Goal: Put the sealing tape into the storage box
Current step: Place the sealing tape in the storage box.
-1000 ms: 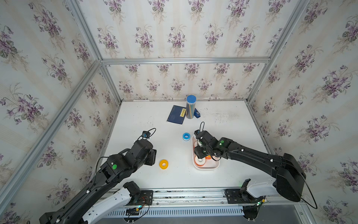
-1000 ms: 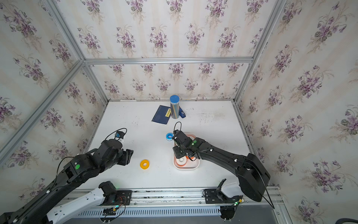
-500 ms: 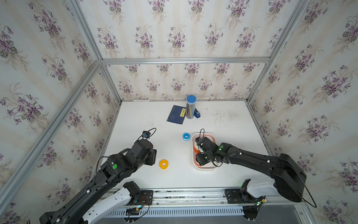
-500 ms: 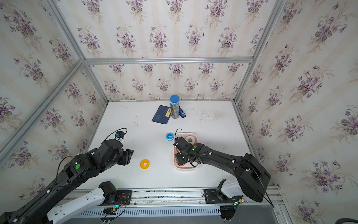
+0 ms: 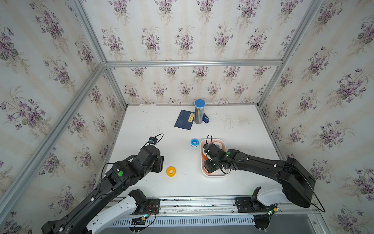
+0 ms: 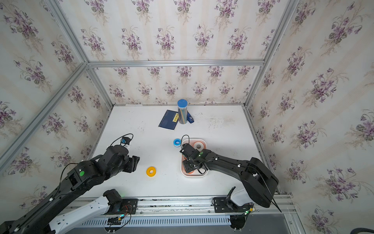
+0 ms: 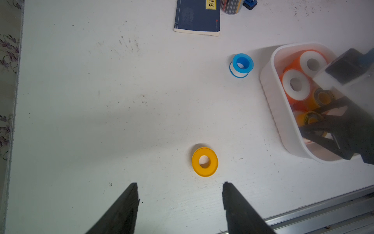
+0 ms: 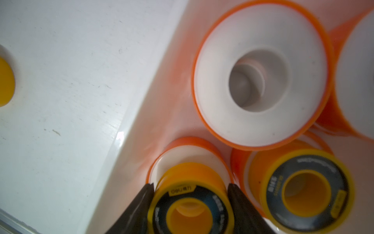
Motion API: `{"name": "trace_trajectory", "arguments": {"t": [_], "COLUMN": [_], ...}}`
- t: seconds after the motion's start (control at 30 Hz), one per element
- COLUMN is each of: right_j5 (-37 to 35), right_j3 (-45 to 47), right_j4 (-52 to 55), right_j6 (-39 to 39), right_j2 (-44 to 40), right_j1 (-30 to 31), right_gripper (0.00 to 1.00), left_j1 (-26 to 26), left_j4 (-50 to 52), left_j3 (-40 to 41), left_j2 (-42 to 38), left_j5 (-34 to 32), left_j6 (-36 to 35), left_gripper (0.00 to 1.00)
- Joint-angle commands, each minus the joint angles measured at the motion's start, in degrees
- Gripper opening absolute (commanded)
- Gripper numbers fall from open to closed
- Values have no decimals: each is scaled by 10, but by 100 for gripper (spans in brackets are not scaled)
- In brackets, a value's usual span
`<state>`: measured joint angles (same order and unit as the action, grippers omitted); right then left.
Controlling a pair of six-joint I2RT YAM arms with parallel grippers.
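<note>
The storage box [image 5: 214, 175] [image 6: 192, 175] [image 7: 269, 85] is a white tray at the table's right of centre. My right gripper [image 5: 208, 166] [image 6: 187, 166] [image 8: 190, 185] reaches down into its near end, starting to open around a yellow sealing tape roll with a black centre [image 8: 190, 202]. Beside that roll lie another yellow-and-black roll [image 8: 303, 190] and white-faced, orange-rimmed rolls [image 8: 261, 77] [image 7: 296, 84]. A yellow roll [image 5: 171, 171] [image 7: 204, 162] and a blue-and-white roll [image 5: 194, 142] [image 7: 241, 64] lie on the table outside the box. My left gripper [image 5: 159, 164] [image 7: 180, 184] hangs open high over the table, to the left of the yellow roll, holding nothing.
A dark blue notebook [image 5: 184, 120], a tall blue-capped cylinder [image 5: 199, 112] and a small blue object [image 5: 206, 119] stand at the back of the table. A metal rail [image 7: 323, 210] runs along the front edge.
My right gripper has moved along the box toward its near end, carrying the yellow-and-black roll. The left arm has stayed where it was.
</note>
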<state>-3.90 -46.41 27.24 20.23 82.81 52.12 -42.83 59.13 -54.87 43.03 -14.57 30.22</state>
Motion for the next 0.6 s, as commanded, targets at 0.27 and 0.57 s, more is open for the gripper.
{"name": "trace_trajectory", "arguments": {"t": [0.27,0.57], "right_j5": [-15,-34], "right_j3": [-7,-1], "right_j4": [0,-11], "right_j6": [4,11], "right_j2": [4,-58], "right_j1": [0,1], "right_gripper": [65,67], "left_j1": [1,0], "left_j4": [-1,-2], "left_j3": [-1,0], "left_j2": [0,4], "left_j5": [-4,-1], "left_j6": [-2,-2], "left_gripper": [68,68]}}
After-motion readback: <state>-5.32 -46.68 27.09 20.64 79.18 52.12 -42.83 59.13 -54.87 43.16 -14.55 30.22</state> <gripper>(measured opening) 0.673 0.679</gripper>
